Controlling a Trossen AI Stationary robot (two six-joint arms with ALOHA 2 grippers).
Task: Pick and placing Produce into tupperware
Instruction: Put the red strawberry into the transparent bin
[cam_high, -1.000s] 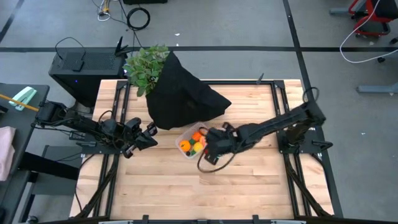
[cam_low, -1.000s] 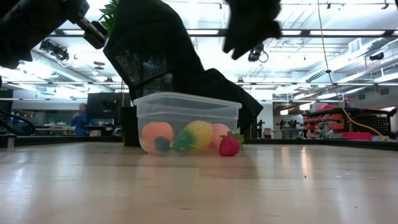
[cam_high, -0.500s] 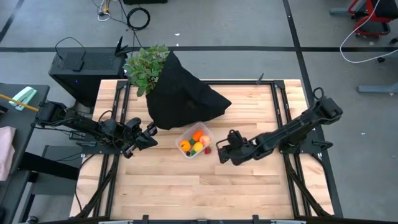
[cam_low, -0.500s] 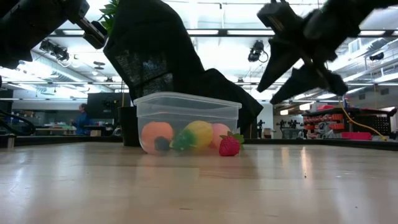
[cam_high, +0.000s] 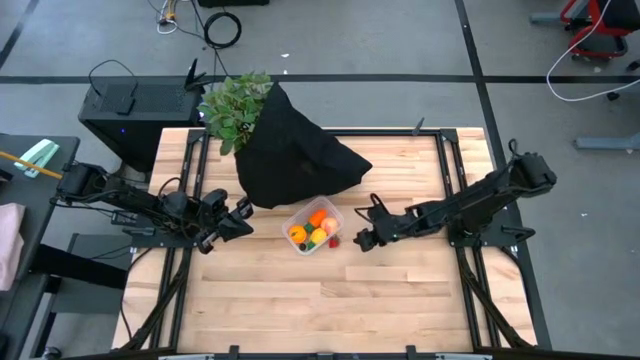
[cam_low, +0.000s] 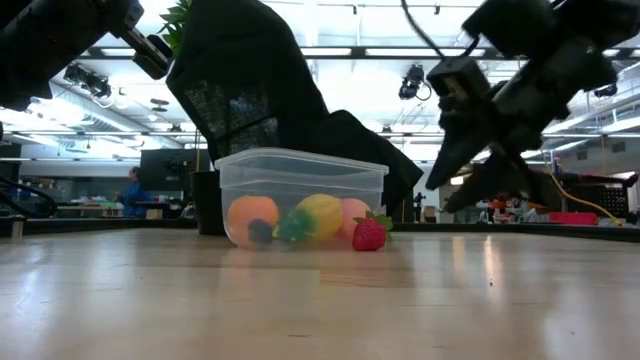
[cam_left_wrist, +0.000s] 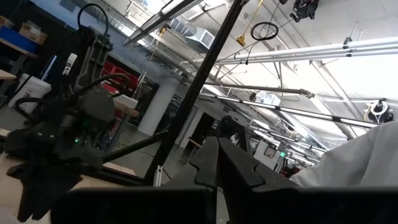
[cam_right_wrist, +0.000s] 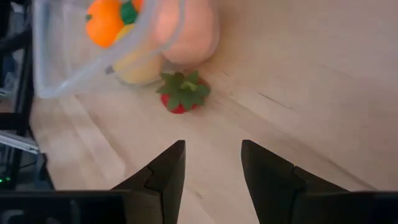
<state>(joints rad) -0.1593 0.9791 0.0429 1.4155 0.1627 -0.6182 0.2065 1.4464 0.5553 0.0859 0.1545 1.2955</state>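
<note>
Small clear plastic tupperware (cam_high: 313, 229) sits mid-table, against black cloth heap (cam_high: 295, 155); we see orange, yellow, pink toy produce (cam_low: 290, 219) inside, blurred by wall. Red toy strawberry (cam_right_wrist: 182, 93) lies outside, just beside. Right gripper (cam_right_wrist: 211, 163) nearby, fingers apart, empty. Left gripper (cam_high: 240, 213) at table's left edge; it is closed, empty.

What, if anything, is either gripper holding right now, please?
Nothing. The right gripper is open and empty, facing the strawberry on the table; the left gripper holds nothing visible.
</note>
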